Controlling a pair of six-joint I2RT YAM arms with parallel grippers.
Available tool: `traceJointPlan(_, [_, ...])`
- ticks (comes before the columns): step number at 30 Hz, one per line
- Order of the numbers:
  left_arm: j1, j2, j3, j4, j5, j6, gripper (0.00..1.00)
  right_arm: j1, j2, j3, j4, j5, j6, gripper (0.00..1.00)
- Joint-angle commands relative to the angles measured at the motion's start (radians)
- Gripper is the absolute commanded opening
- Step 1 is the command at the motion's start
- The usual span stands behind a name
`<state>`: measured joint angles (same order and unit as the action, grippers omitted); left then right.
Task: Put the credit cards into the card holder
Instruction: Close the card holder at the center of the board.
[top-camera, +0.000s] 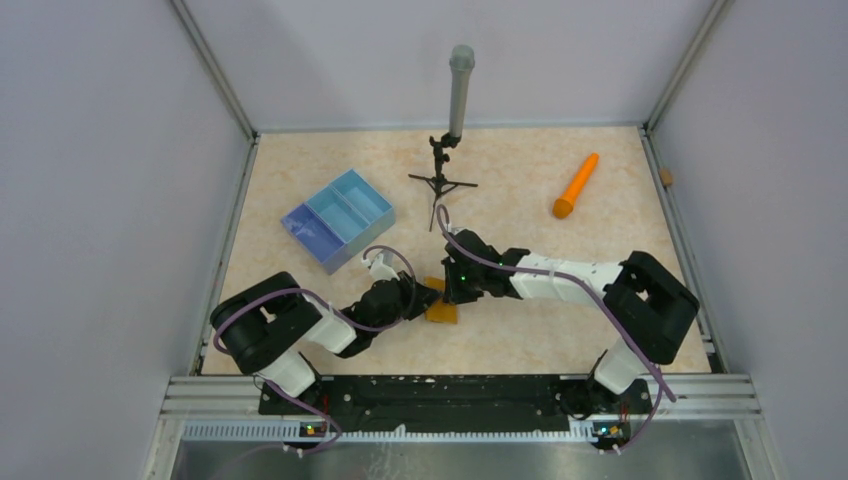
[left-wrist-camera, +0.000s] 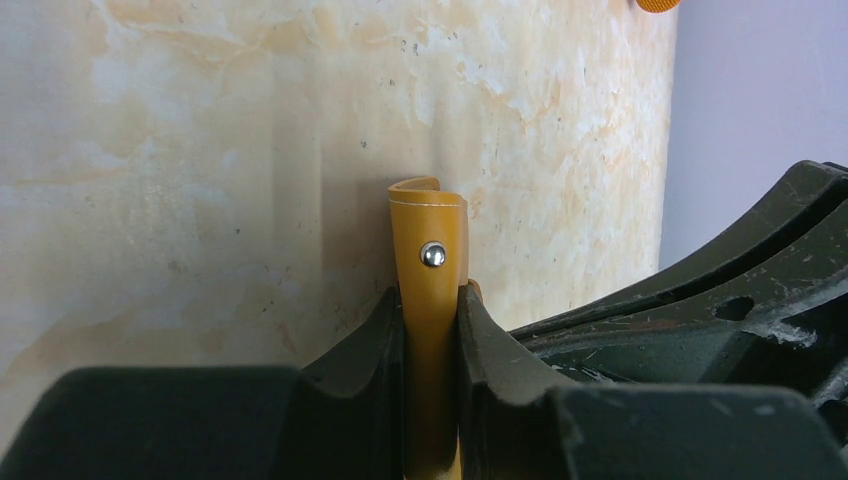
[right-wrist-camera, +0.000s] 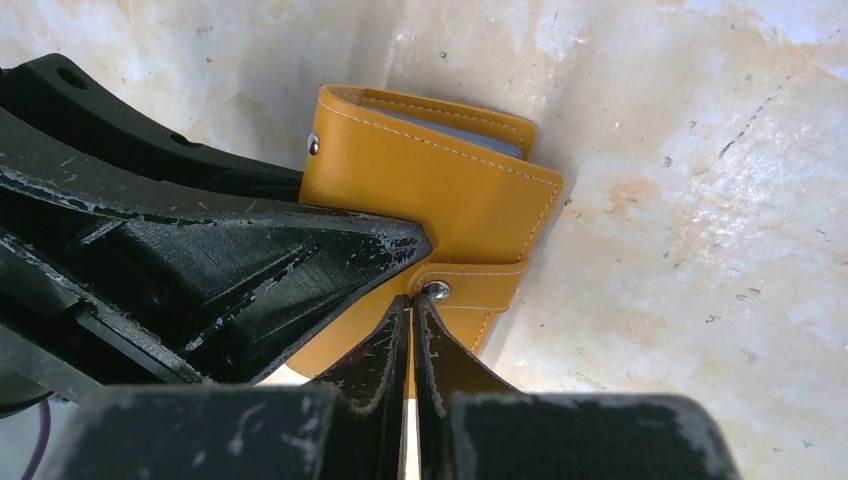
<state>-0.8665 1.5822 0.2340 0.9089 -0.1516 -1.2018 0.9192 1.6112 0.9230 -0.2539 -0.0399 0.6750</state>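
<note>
The mustard-orange card holder (top-camera: 441, 311) stands folded on the table between the two arms. My left gripper (left-wrist-camera: 432, 296) is shut on its orange spine (left-wrist-camera: 430, 270), which carries a silver snap stud. My right gripper (right-wrist-camera: 412, 298) is shut, its tips pressed against the snap tab (right-wrist-camera: 470, 285) of the card holder (right-wrist-camera: 440, 190). Nothing shows between its fingers. A greyish-blue edge (right-wrist-camera: 455, 124) shows inside the fold. From above, the left gripper (top-camera: 418, 295) and the right gripper (top-camera: 457, 288) meet over the holder. The credit cards are out of view.
A blue divided tray (top-camera: 340, 218) sits at the back left. A small black tripod holding a grey cylinder (top-camera: 456, 110) stands at the back centre. An orange cone-shaped stick (top-camera: 576, 185) lies at the back right. Grey walls close in the table.
</note>
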Motion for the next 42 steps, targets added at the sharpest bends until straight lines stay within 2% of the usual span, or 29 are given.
traceJointPlan(1, [-0.011,0.057,-0.034,-0.242,0.035,0.077,0.00,-0.010,0.015,-0.013,0.045,-0.046,0.021,0.00])
traceJointPlan(15, [-0.011,0.053,-0.038,-0.242,0.035,0.079,0.00,-0.060,0.004,-0.104,0.120,-0.115,0.071,0.00])
traceJointPlan(20, [-0.010,0.052,-0.035,-0.239,0.037,0.080,0.00,-0.059,-0.041,-0.072,0.136,-0.149,0.036,0.00])
traceJointPlan(21, [-0.011,0.052,-0.035,-0.237,0.037,0.079,0.00,-0.060,-0.061,-0.063,0.128,-0.143,0.027,0.11])
traceJointPlan(23, [-0.011,0.053,-0.032,-0.234,0.042,0.076,0.00,-0.060,-0.108,-0.060,0.106,-0.103,0.014,0.40])
traceJointPlan(24, [-0.011,0.053,-0.029,-0.229,0.044,0.073,0.00,-0.060,-0.130,-0.063,0.090,-0.070,0.006,0.50])
traceJointPlan(25, [-0.011,0.053,-0.027,-0.227,0.045,0.072,0.00,-0.060,-0.153,-0.068,0.076,-0.032,0.000,0.57])
traceJointPlan(27, [-0.011,0.052,-0.024,-0.226,0.056,0.076,0.00,-0.060,-0.191,-0.083,0.053,0.045,-0.012,0.66])
traceJointPlan(32, [-0.011,0.020,-0.041,-0.227,0.090,0.080,0.34,-0.060,-0.244,-0.129,0.073,0.143,-0.086,0.72])
traceJointPlan(34, [-0.011,0.005,-0.041,-0.233,0.111,0.087,0.42,-0.060,-0.265,-0.162,0.124,0.146,-0.109,0.73])
traceJointPlan(36, [-0.011,-0.013,-0.037,-0.253,0.130,0.091,0.49,-0.060,-0.289,-0.208,0.202,0.141,-0.119,0.74])
traceJointPlan(39, [-0.011,-0.061,-0.038,-0.315,0.136,0.090,0.57,-0.060,-0.344,-0.266,0.300,0.261,-0.048,0.74])
traceJointPlan(42, [-0.011,-0.130,-0.042,-0.401,0.108,0.108,0.64,-0.059,-0.404,-0.327,0.368,0.252,-0.077,0.75])
